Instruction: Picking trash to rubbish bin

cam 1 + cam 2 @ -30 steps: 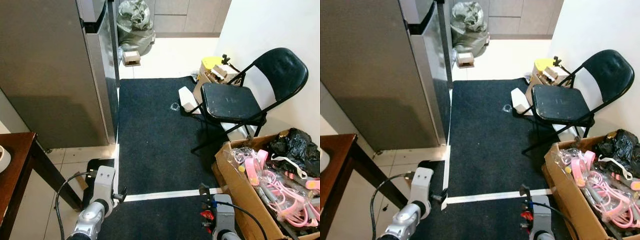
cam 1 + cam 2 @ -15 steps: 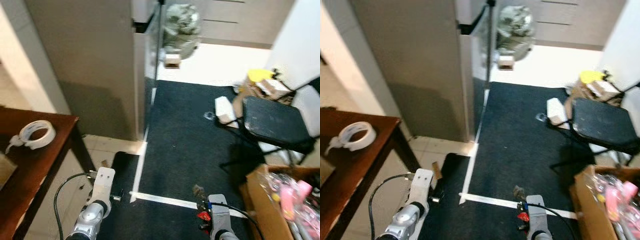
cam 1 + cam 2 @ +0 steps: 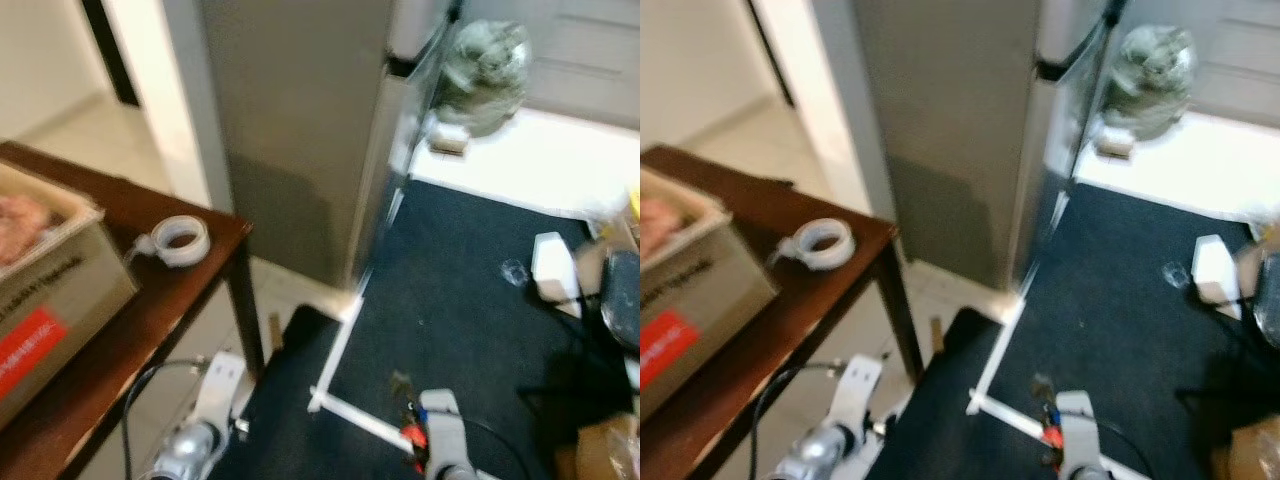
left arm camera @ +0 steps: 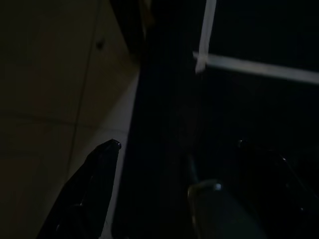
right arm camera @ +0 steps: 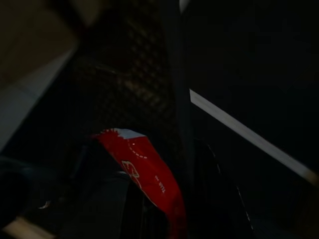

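My right gripper [image 3: 405, 432] hangs low over the dark carpet [image 3: 470, 330], shut on a red wrapper [image 5: 144, 172] with white print. That red wrapper [image 3: 408, 433] shows as a small red patch at the wrist. In the right wrist view the wrapper sticks out between the two black fingers. My left gripper [image 3: 240, 425] hangs low by the table leg, above pale floor tiles. In the left wrist view its fingers [image 4: 99, 174] stand apart with nothing between them. The head views are blurred.
A brown table [image 3: 150, 300] at the left carries a tape roll [image 3: 178, 240] and a cardboard box [image 3: 50, 290]. A grey fridge [image 3: 300, 120] stands ahead. A stuffed grey-green bag [image 3: 485, 65] sits beyond it. A white object [image 3: 552, 265] lies on the carpet.
The camera has swung left: the chair and the box of pink things are now mostly cut off at the right edge, and the table with its box and tape roll has come in. Both arms still hang low.
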Tool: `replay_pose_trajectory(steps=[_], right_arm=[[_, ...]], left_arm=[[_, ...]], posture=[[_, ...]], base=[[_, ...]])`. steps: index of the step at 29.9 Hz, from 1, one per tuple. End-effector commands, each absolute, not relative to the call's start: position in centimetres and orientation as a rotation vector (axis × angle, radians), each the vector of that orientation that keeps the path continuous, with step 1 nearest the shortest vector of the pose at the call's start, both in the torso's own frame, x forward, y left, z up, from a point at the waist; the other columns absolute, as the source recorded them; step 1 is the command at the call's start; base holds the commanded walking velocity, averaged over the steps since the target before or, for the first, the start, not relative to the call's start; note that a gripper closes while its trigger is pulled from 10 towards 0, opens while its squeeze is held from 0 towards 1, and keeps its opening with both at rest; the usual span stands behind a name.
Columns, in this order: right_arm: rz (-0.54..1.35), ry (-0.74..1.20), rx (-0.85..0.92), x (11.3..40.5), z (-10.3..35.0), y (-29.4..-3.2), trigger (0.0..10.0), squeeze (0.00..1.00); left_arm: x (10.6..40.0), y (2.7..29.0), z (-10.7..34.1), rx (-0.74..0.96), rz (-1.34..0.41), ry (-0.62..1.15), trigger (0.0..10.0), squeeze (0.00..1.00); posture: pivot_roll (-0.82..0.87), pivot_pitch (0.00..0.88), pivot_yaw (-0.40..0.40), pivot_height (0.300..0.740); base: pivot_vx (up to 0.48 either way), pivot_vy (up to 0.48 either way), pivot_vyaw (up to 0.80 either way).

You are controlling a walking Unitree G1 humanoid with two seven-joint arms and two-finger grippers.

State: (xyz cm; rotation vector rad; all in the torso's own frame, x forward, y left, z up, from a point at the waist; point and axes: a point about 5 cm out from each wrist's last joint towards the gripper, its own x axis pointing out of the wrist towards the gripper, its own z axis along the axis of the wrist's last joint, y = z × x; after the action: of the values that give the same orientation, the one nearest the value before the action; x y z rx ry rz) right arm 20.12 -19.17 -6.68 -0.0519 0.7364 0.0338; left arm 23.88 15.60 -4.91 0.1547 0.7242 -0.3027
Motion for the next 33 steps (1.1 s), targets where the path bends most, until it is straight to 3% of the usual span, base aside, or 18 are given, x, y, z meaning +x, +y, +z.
replay_pose_trajectory(steps=[1, 16, 33], right_arm=[[0.034, 0.787, -0.058, 19.0, -7.4, -19.4, 10.0, 0.00], [0.070, 0.837, -0.097, 18.1, -7.8, -19.8, 10.0, 0.00], [0.116, 0.841, -0.121, 18.3, -7.8, -19.5, 10.0, 0.00]], left_arm=[[23.4, 15.7, -5.3, 0.153, -0.308, 0.754, 10.0, 0.00], [21.6, 16.6, -6.7, 0.202, -0.291, 0.891, 10.0, 0.00], [20.5, 18.4, -7.2, 0.102, -0.100, 0.940, 10.0, 0.00]], posture=[[-0.01, 0.129, -0.020, 0.740], [-0.01, 0.153, -0.026, 0.740], [0.01, 0.176, -0.040, 0.740]], base=[[0.000, 0.000, 0.80], [0.000, 0.000, 0.80], [0.000, 0.000, 0.80]])
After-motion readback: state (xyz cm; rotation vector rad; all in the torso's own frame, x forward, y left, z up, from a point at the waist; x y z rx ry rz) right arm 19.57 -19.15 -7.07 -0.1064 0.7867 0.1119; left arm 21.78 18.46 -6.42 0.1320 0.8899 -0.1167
